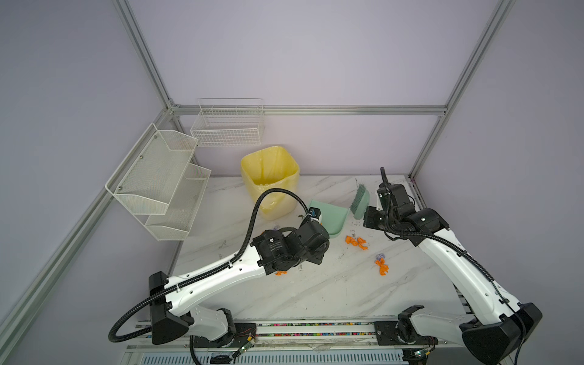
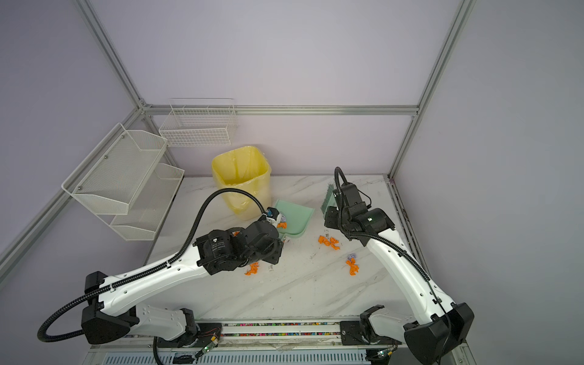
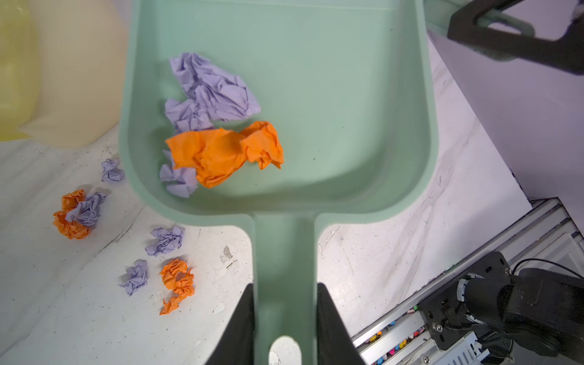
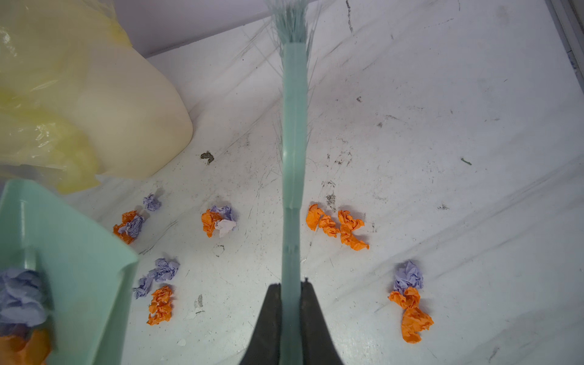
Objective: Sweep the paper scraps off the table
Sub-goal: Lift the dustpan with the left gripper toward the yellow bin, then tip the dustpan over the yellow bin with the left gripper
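Left wrist view first: what does it show?
— Your left gripper (image 3: 284, 287) is clamped on the handle of the one pan (image 3: 331, 110); scraps (image 3: 221, 151) lie inside, three lilac wads and one orange lump.
And the right wrist view?
— Your right gripper (image 4: 290, 286) pinches the one brush (image 4: 294, 126) tight. Seven clumps lie on the table (image 4: 442, 126), four just beside the pan, three farther off.

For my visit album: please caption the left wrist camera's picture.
Left gripper holds the green dustpan by its handle; a few paper scraps inside, more loose on the table.
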Available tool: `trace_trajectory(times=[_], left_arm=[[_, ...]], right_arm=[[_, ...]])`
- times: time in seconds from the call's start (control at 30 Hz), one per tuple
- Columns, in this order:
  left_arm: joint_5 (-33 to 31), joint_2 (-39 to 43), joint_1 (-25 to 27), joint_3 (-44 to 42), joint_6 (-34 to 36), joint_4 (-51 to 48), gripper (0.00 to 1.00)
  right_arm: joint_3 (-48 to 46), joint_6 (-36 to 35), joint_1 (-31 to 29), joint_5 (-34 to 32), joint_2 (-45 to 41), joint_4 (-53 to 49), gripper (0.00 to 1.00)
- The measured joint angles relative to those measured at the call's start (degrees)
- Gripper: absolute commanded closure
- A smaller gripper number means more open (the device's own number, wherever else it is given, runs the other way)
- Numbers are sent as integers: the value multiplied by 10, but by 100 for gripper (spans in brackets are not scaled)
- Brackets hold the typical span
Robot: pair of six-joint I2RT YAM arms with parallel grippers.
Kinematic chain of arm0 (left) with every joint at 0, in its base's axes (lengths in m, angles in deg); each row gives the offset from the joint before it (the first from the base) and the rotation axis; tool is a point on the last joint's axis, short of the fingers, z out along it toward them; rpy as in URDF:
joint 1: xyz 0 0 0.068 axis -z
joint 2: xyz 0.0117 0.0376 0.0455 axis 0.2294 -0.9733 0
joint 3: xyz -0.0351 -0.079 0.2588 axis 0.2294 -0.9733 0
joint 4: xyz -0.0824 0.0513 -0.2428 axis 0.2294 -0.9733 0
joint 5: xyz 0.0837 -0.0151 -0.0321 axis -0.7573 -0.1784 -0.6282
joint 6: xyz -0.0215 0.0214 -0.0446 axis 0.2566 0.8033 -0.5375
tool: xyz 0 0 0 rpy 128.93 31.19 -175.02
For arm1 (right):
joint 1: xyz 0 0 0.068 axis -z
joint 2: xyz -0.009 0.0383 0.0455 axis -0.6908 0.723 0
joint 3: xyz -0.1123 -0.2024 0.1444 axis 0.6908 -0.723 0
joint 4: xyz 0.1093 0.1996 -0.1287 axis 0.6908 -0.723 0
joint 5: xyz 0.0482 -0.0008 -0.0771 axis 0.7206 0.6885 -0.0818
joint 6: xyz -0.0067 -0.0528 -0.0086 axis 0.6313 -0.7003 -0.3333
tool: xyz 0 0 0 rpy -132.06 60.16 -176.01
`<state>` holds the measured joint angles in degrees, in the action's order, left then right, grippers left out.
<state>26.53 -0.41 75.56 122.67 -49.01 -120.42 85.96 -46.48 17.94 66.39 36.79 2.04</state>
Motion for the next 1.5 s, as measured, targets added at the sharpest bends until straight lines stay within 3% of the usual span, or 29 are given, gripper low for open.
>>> trace_trajectory(times=[0.33, 1.03, 1.5], left_arm=[[17, 0, -47, 49, 21, 11, 96], [132, -67, -201, 150, 49, 31, 96], [266, -85, -330, 180, 29, 64, 96]], right_arm=[[-5, -1, 0, 1, 0, 1, 100], [-31, -2, 0, 7, 0, 21, 100], [-33, -2, 0, 11, -4, 26, 100]])
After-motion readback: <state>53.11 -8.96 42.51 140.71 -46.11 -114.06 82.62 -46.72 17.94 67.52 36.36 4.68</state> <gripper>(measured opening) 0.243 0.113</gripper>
